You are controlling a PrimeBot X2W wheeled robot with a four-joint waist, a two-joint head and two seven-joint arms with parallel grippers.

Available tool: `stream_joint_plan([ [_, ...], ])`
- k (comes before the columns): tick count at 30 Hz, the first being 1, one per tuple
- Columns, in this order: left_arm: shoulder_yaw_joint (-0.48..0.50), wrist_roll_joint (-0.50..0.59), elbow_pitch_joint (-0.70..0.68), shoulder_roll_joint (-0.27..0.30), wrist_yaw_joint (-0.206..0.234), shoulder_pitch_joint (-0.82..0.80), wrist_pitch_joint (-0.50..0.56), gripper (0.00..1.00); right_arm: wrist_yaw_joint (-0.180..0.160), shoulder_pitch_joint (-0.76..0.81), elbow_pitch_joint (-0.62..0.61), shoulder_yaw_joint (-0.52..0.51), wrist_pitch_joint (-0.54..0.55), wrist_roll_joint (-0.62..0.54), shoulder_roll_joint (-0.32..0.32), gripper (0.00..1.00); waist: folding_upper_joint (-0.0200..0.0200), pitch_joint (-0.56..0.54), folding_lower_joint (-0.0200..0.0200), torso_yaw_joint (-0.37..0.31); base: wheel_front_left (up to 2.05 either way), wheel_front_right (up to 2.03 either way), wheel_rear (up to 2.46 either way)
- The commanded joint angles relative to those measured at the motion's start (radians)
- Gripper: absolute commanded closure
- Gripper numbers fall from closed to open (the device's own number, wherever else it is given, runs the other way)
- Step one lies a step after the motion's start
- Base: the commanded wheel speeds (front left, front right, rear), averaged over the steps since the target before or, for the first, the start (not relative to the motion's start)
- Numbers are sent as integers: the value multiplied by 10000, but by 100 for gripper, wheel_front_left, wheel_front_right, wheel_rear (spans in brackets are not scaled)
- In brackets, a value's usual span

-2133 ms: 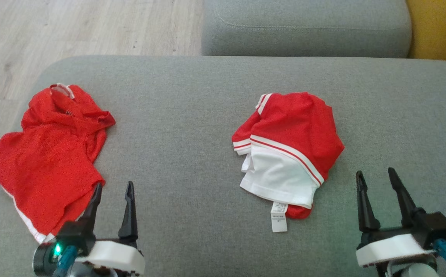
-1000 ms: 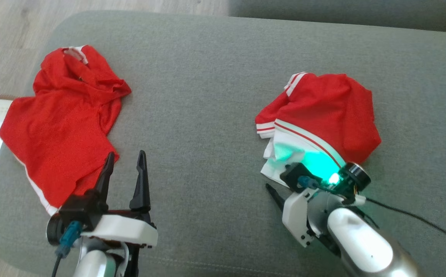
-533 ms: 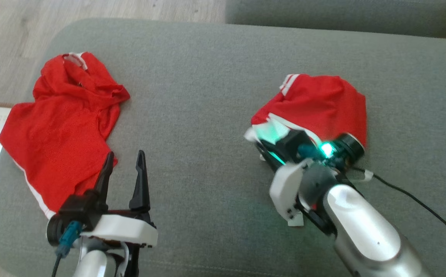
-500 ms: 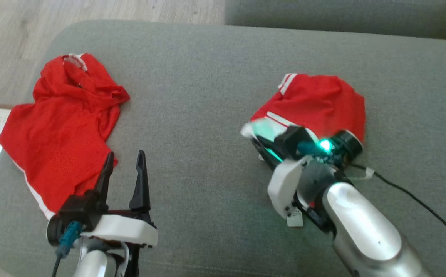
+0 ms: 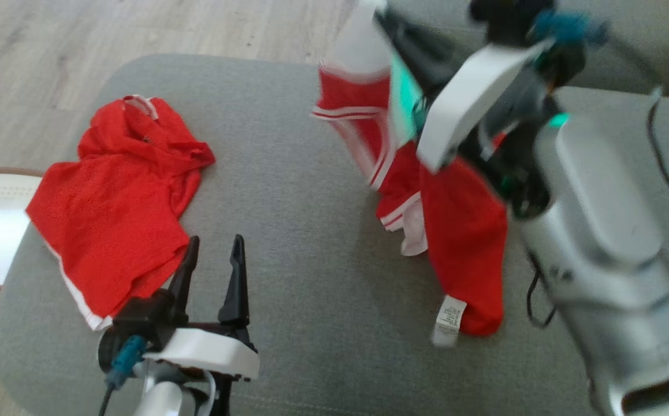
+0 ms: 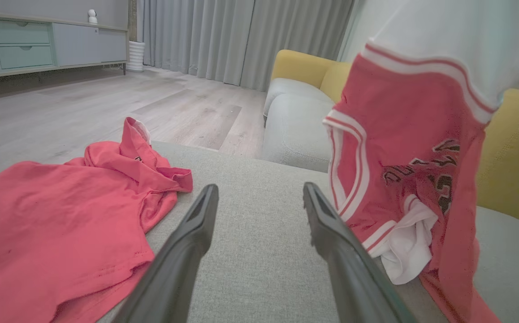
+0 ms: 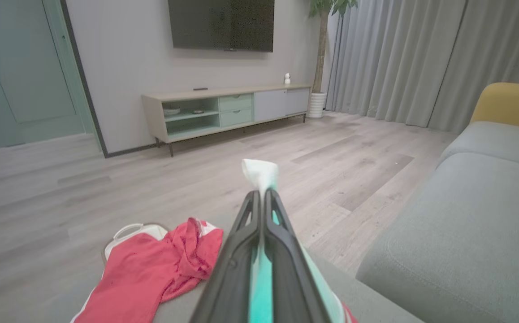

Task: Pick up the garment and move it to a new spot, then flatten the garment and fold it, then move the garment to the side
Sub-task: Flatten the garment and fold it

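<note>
1. The right gripper (image 7: 259, 195) is pinched tight on a white edge of the garment (image 5: 467, 231) and holds it up above the grey sofa seat (image 5: 300, 260).
2. The garment hangs from those closed fingers, red with white stripes. Its lower end and its white label (image 5: 447, 318) reach down to the seat.
3. The left gripper (image 5: 213, 245) sits low near the seat's front edge, its fingers spread wide with nothing between them.
4. A second red garment (image 5: 121, 202) lies crumpled on the seat's left side, just beside the left gripper and well apart from the hanging one.
</note>
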Motion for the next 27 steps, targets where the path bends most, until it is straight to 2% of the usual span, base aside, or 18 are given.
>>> stream_joint_plan([
  [1,167,-94,-282,1,105,-304,-122,0,67,-828,-90,-181,-255,215,230,100,0,-119,0,177,0,0,0],
  [9,-232,-283,-231,1,268,-184,-122,0,67,-2605,1775,-1045,-1661,1723,233,100,0,-422,0,491,0,0,0],
  [13,-300,-324,-247,1,352,-113,-122,0,67,-3300,3138,-1465,-2624,2536,233,100,0,-535,0,503,0,0,0],
  [17,-214,-332,-332,1,434,-41,-122,0,67,-3654,4888,-1887,-3439,2651,234,100,0,-546,0,312,0,0,0],
  [20,-119,-327,-384,1,442,16,-122,0,67,-3671,6327,-2379,-3984,2173,234,100,0,-500,0,100,0,0,0],
  [21,-21,-319,-424,1,443,46,-122,0,67,-3592,7302,-2885,-4328,1634,234,100,0,-441,0,-98,0,0,0],
  [25,115,-262,-466,1,400,81,-122,0,67,-3267,9328,-4377,-5136,-43,180,100,0,-282,0,-525,0,0,0],
  [27,162,-243,-479,1,386,93,-122,0,67,-3026,10170,-5185,-5573,-769,-136,100,0,-211,0,-697,0,0,0],
])
